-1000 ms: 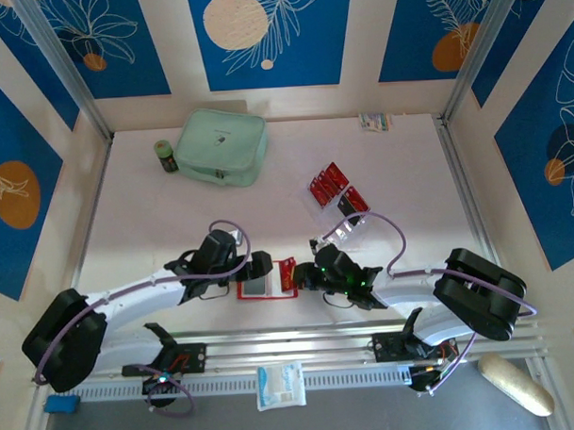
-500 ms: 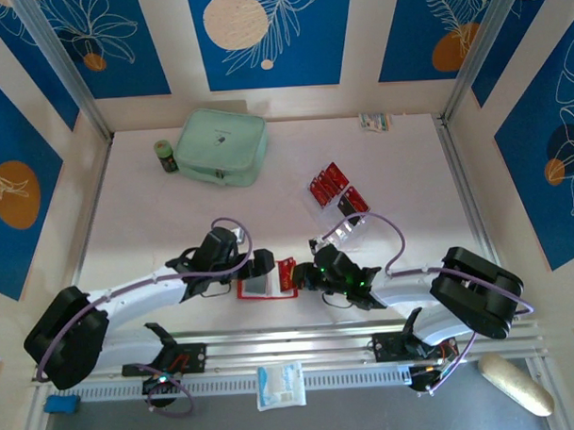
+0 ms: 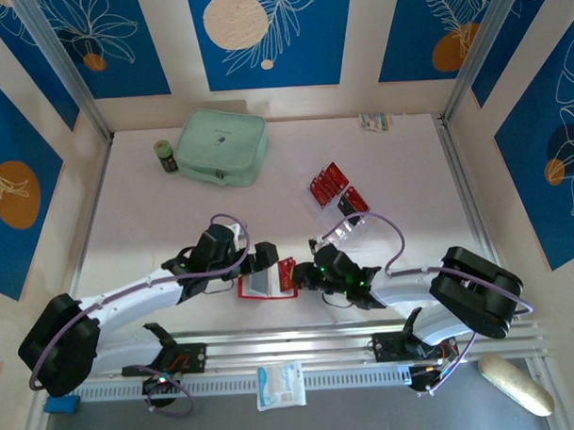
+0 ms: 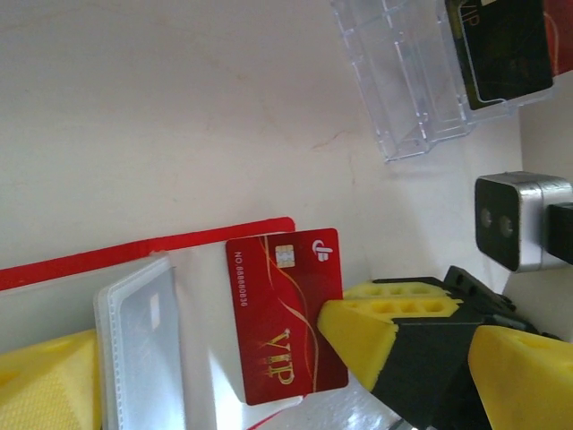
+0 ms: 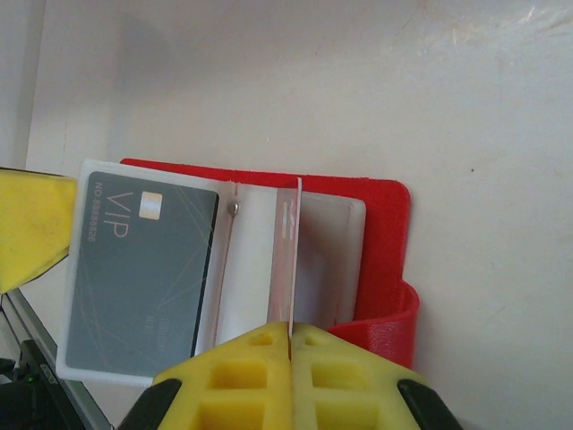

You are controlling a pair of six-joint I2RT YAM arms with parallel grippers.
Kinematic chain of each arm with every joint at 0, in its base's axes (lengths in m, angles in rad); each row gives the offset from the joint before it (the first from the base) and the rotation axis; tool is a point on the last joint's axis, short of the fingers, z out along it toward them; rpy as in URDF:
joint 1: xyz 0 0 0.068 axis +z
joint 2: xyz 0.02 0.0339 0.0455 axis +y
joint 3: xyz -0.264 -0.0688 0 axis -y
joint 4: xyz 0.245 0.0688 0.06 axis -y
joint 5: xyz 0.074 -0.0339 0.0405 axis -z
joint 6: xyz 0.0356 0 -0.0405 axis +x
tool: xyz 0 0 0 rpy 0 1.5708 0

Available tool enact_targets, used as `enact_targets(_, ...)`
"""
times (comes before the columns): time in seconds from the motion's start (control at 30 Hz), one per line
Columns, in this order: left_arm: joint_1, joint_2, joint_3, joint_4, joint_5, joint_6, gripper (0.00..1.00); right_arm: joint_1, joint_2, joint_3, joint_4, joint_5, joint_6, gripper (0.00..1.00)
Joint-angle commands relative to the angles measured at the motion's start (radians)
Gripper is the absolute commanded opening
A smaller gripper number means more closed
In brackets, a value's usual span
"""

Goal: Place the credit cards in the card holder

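Top view, holder: the card holder (image 3: 261, 286) is lying open at the near edge of the bench (image 3: 174, 209), between the two arms.
Top view, right side: the right gripper (image 3: 304, 275) is pinching one red card (image 3: 289, 271) just over the holder's right part.
Top view, left side: the left gripper (image 3: 262, 260) is hanging at the holder's far edge with its jaws wide apart, gripping nothing.
Top view, leftovers: more credit cards (image 3: 329, 184) are sitting in the clear tray (image 3: 349, 230), well apart from the holder.
Left wrist view, card: the red card is showing its VIP face. The right gripper's yellow fingers (image 4: 358, 322) are clamping one side, and the other side is lying beside the clear sleeves (image 4: 143, 349).
Left wrist view, tray: a dark card (image 4: 501, 45) is resting in one compartment.
Right wrist view, grip: the jaws are pressing together on the red card, seen edge-on above the sleeves.
Right wrist view, filled: a grey card (image 5: 143, 269) is sitting in the left sleeve.
Progress: I'm judging one card stowed and one being lined up, not yet slid in. The tray's cards are waiting, so most of the job is left.
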Motion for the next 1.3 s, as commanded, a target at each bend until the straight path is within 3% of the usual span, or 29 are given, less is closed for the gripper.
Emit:
enact_targets(0.0, -0.014, -0.003, 0.028, 0.031, 0.022, -0.022, 1.00, -0.032, -0.070, 0.027, -0.104, -0.018, -0.046, 0.00)
enact_targets(0.27, -0.044, 0.035, 0.050, 0.059, 0.020, -0.033, 1.00, -0.196, -0.435, 0.030, -0.380, -0.023, -0.095, 0.00)
enact_targets(0.57, -0.148, 0.193, 0.110, 0.159, -0.007, -0.061, 1.00, -0.334, -0.676, -0.062, -0.510, -0.072, -0.075, 0.00)
enact_targets(0.83, -0.189, 0.287, 0.102, 0.239, -0.015, -0.089, 1.00, -0.353, -0.742, -0.076, -0.565, -0.091, -0.064, 0.00)
enact_targets(1.27, -0.151, 0.098, 0.182, -0.071, -0.077, 0.048, 1.00, -0.291, -0.678, -0.068, -0.436, -0.156, -0.024, 0.00)
